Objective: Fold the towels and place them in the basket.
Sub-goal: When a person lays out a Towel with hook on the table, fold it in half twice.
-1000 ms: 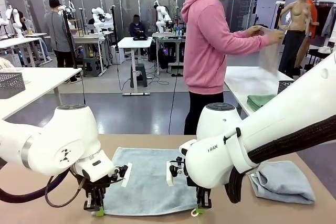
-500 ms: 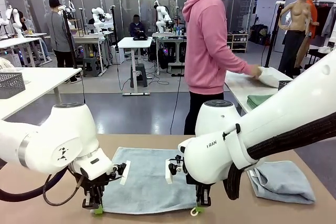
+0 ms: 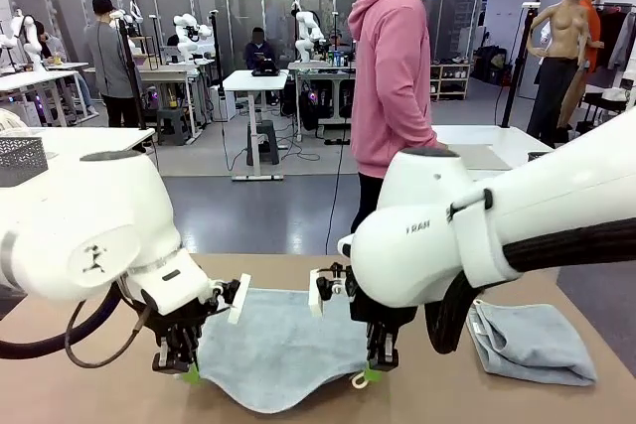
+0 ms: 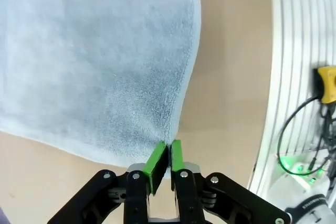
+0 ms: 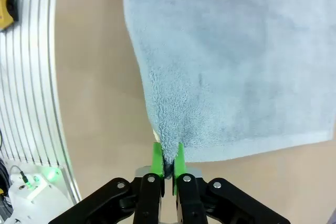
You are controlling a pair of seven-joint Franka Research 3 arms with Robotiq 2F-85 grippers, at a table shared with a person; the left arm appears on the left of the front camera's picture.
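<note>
Raised now, the near edge of the towel [image 3: 278, 345] hangs above the tan table [image 3: 447, 399] — left gripper [image 3: 187, 374] and right gripper [image 3: 370, 374], pointing down, each pinch a near corner.

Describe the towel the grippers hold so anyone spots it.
On the brown table, between the white arms, lies a grey-blue towel. Unlike the bunched towel beside it, it is spread out, near corners pinched by the left gripper and right gripper.
</note>
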